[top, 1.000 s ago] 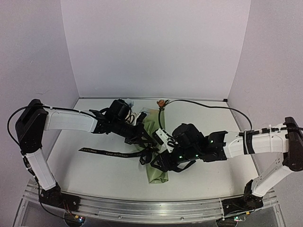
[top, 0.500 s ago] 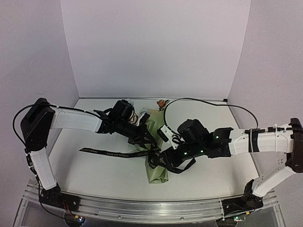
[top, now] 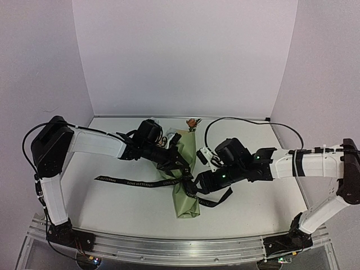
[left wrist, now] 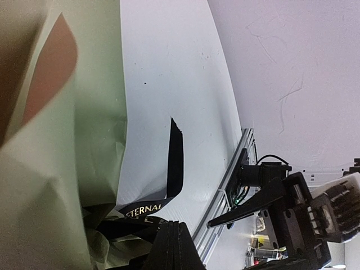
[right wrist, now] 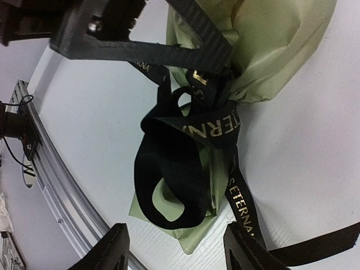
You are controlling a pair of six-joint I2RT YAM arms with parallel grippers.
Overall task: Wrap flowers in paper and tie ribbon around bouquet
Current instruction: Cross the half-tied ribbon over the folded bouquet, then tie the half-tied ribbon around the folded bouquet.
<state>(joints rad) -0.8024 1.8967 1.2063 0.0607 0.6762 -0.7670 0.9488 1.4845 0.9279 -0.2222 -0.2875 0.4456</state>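
Top view: the bouquet (top: 188,205) lies mid-worktop (top: 112,208), its flowers (top: 192,122) already wrapped, and the ribbon (top: 129,181) trails left from it.

Left wrist: the left gripper (left wrist: 171,247) is pinched together on the ribbon beside the paper (left wrist: 73,140).

Right wrist: the right gripper (right wrist: 180,239) stands apart, holding nothing, just short of a slack ribbon loop around the cone's narrow end. The wrapping looks finished; the tie likely remains to be tightened.

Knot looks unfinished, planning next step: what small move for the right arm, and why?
Probably advance the right gripper and close its open jaws on the slack loop of ribbon: it hangs loose on the bouquet while the left gripper pinches the wrap above.
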